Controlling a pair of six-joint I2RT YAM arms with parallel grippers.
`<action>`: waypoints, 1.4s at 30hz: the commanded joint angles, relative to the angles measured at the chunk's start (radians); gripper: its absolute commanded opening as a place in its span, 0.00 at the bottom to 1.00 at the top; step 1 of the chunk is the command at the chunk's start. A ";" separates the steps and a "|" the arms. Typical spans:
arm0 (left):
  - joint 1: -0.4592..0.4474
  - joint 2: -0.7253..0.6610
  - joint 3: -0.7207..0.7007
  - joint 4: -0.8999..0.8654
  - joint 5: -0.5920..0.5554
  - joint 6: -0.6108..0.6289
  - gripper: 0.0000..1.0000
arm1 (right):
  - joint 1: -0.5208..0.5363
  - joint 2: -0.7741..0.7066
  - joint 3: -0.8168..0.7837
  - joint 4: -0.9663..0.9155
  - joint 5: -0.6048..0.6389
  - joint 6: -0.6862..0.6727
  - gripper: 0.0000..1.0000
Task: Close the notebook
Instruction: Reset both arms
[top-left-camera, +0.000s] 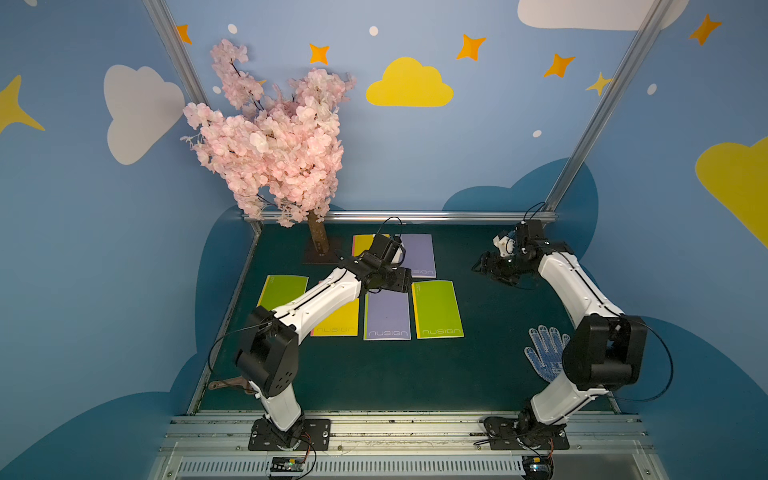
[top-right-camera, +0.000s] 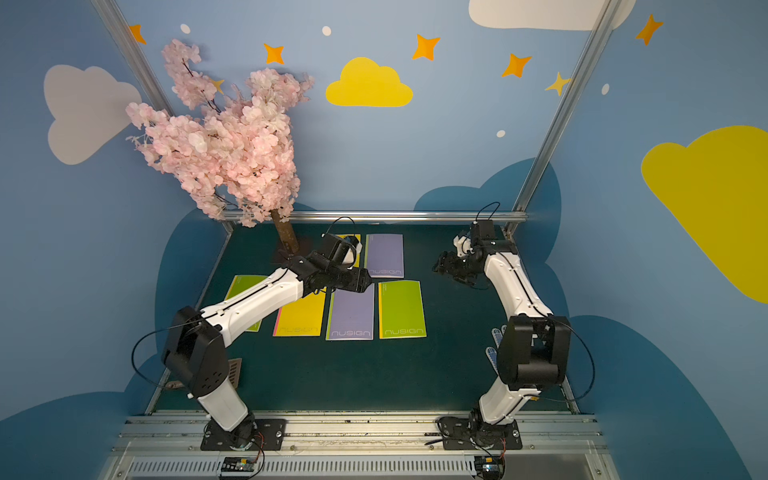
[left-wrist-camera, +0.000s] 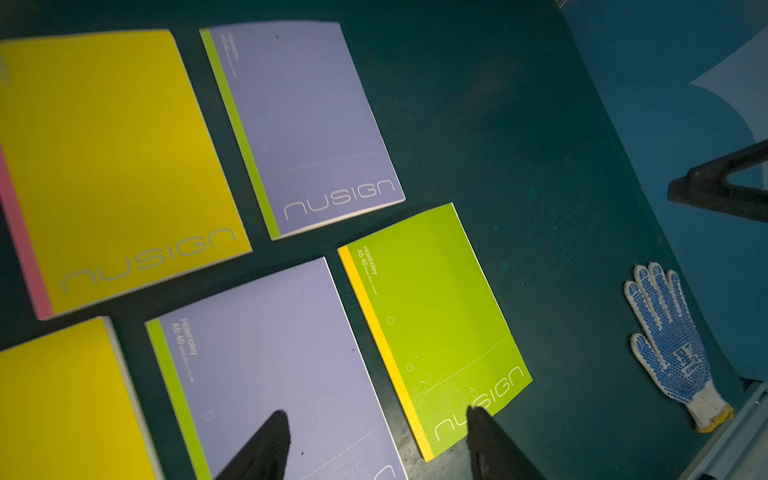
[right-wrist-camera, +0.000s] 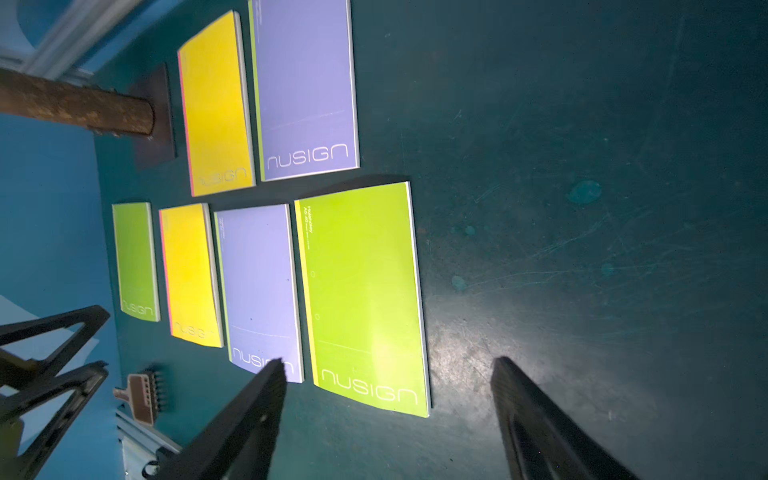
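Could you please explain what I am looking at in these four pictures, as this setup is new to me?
Two robot arms, the left arm and the right arm, stand at the front of a dark green table. Two pictures look down from overhead; the other two come from wrist cameras and show each arm's pincer: the left gripper and the right gripper, both open, holding nothing. Six closed notebooks lie flat in two rows, with a work glove beside the right arm and an artificial blossom tree at the back.
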 joint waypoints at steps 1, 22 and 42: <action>0.023 -0.064 -0.019 -0.007 -0.045 0.059 0.76 | -0.020 -0.056 -0.004 0.032 0.028 0.016 0.88; 0.261 -0.298 -0.136 -0.053 -0.161 0.034 1.00 | -0.122 -0.171 -0.078 0.157 0.171 0.012 0.90; 0.532 -0.386 -0.649 0.600 -0.272 0.282 1.00 | -0.117 -0.133 -0.204 0.388 0.252 -0.091 0.90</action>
